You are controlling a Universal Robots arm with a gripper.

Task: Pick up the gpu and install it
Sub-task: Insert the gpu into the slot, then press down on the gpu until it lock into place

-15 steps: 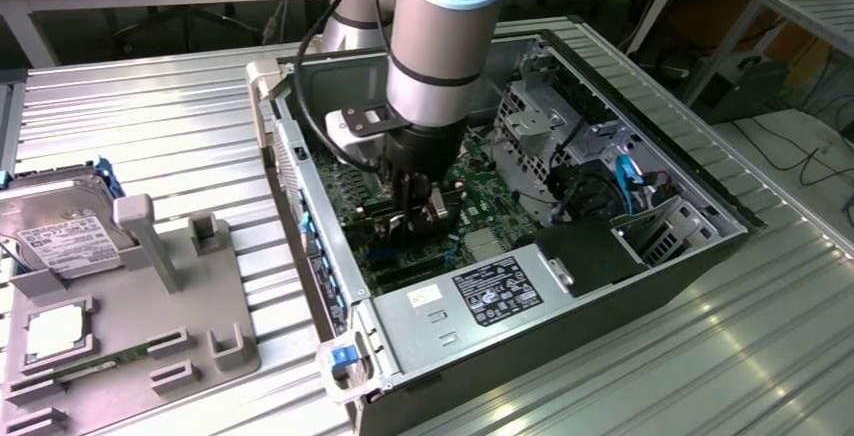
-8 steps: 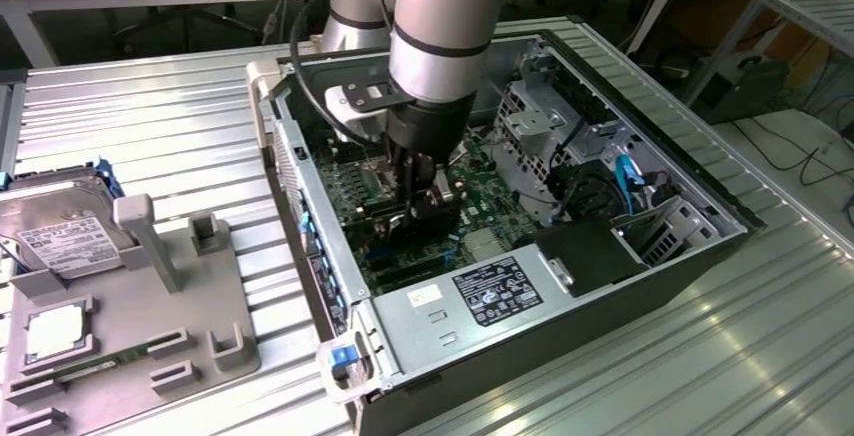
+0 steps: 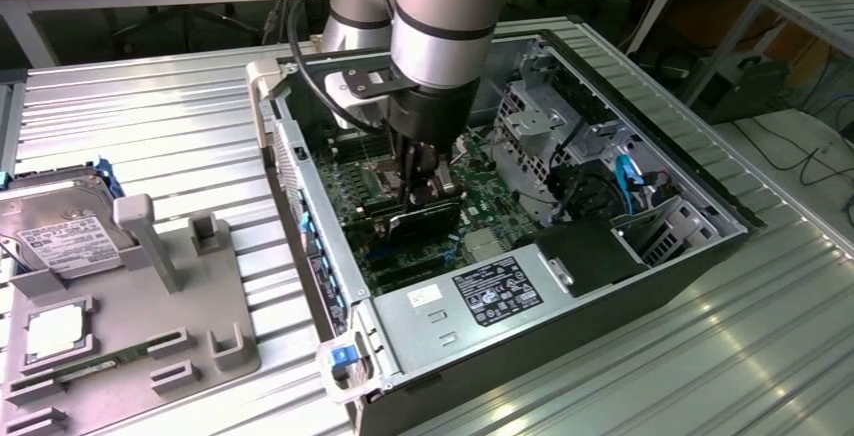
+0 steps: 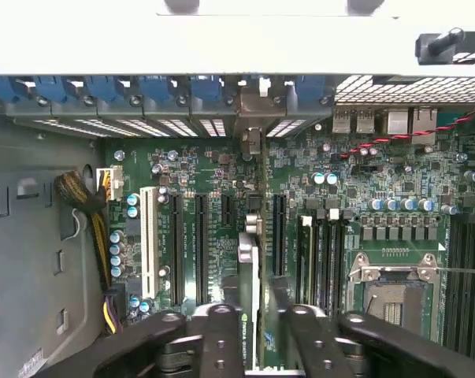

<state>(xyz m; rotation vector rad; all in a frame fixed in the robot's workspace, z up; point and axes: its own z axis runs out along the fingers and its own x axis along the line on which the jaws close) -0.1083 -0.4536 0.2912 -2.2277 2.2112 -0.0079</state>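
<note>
My black pincer [image 4: 257, 331] is part open around the thin green, black-coolered gpu card [image 4: 249, 276], which stands upright in its slot on the green motherboard [image 4: 213, 197].

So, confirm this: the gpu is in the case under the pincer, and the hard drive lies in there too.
Wrong on the hard drive: the exterior view shows it outside the case, on the grey rack at that view's left. The gpu is in the case under the pincer.
</note>
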